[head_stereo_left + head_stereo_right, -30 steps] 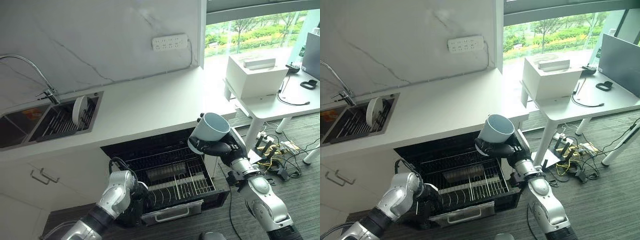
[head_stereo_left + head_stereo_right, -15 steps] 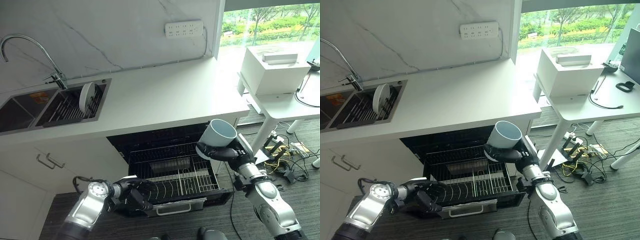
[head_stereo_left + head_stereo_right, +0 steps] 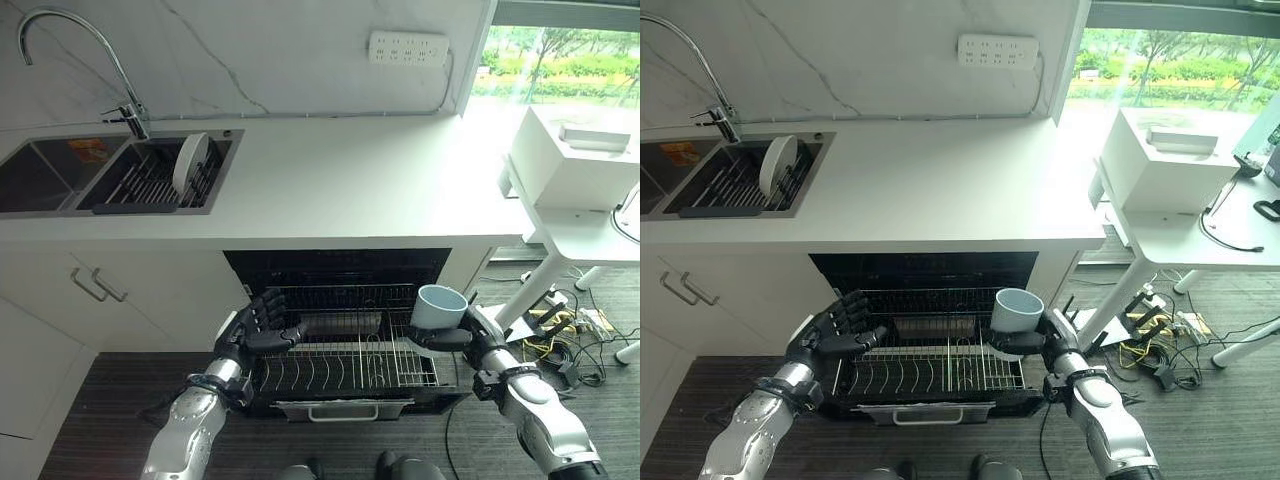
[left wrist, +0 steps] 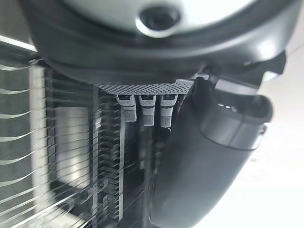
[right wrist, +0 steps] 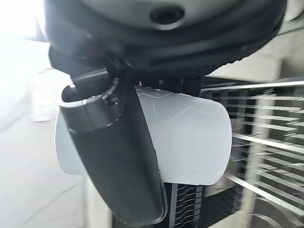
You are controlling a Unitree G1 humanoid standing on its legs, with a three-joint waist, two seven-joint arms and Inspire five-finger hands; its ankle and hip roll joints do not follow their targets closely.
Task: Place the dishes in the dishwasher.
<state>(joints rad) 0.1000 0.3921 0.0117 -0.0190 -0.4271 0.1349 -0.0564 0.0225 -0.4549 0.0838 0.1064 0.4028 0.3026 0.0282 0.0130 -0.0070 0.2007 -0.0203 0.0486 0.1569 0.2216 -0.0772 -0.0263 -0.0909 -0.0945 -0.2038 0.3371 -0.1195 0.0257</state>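
A pale blue cup [image 3: 438, 305] is upright in my right hand [image 3: 472, 336], whose fingers and thumb curl round its side; the right wrist view shows the same cup [image 5: 190, 137] against the palm. It hangs just above the right rear corner of the pulled-out dishwasher rack [image 3: 322, 372]. My left hand [image 3: 262, 322] is raised at the rack's left edge, fingers straight and spread, thumb pointing toward the wires, holding nothing. A white plate [image 3: 190, 163] stands on edge in the sink's drying rack.
The white counter [image 3: 350, 190] overhangs the open dishwasher. A double sink [image 3: 60, 185] with a tall faucet [image 3: 120, 85] is at the far left. A white table with a box [image 3: 575, 165] stands at the right, with cables on the floor under it.
The camera has shifted. My right hand has lowered the cup to just above the rack. My left hand has left the rack's front edge and risen, fingers still spread.
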